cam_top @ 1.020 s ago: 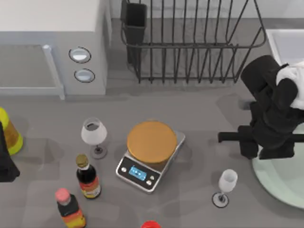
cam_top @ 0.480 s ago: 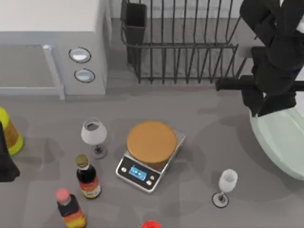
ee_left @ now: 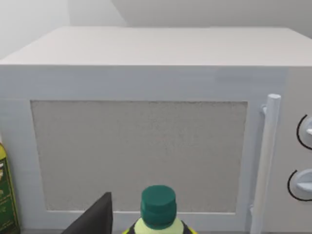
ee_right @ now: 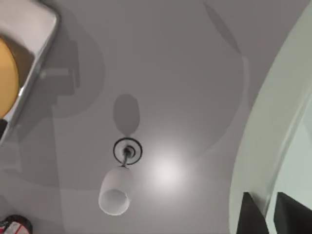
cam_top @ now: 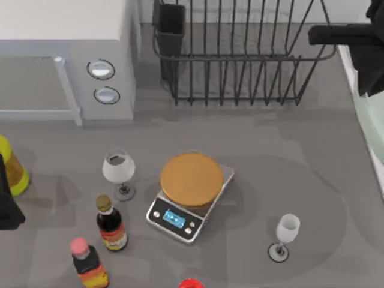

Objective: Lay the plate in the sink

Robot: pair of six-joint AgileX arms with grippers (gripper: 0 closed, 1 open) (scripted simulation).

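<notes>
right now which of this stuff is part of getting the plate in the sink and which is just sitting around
In the job:
large round pale mint-green plate
light grey-white rectangular sink
right gripper, clamped on the plate's rim

Lying about:
black wire dish rack
white microwave
silver scale with orange-brown disc
two wine glasses
two dark sauce bottles
parked left arm

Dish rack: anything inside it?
In the dish rack, a black cutlery cup stands at its left corner; the rest looks bare. My right arm covers its right end, unseen there.
</notes>
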